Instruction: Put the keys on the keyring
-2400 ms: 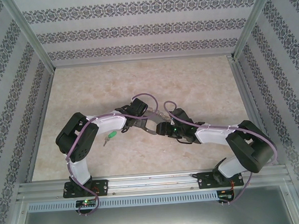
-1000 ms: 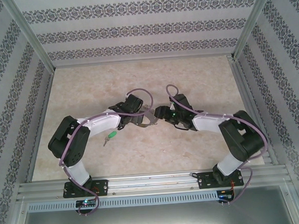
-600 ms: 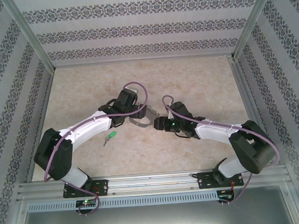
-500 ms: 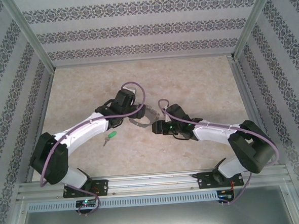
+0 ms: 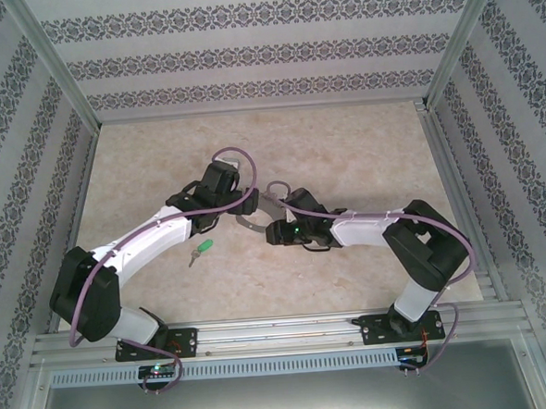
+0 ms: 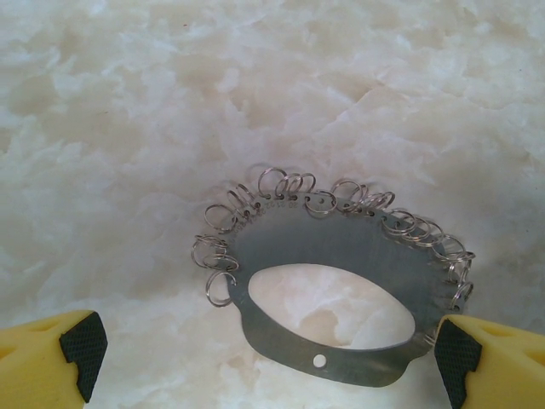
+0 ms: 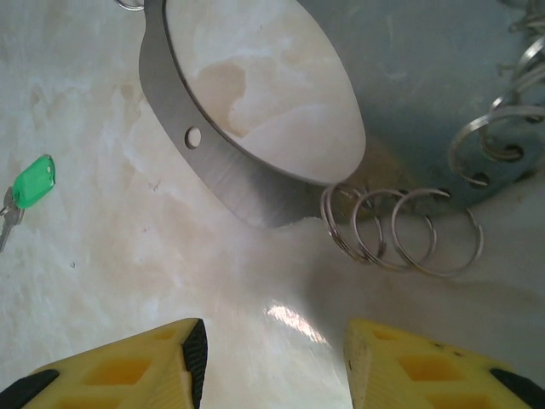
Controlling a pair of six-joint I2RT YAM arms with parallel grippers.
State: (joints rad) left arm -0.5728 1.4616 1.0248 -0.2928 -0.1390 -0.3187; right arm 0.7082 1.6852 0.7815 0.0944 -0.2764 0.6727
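Two grippers crowd the keyring (image 6: 341,251), and neither has hold of anything. My left gripper (image 6: 268,362) is spread as wide as it goes, its yellow fingers (image 6: 51,358) straddling the keyring, the one beside the keyring's right end perhaps brushing it; I cannot tell. My right gripper (image 7: 272,349) hovers just short of the keyring's plain band, jaws parted over bare table (image 5: 343,144).

The key (image 7: 34,181) lies flat, apart from the keyring, off to its left and nearer the arm bases.

I judge the keyring stiff, thin and slick, a flat plate that would skate on this smooth top; the plain band is the place to pinch, not the fringe of loose split rings (image 7: 400,230), which would flop. The key looks light and tiny. I would take it by the green plastic head, since the short blade offers little and sits flush with the surface.
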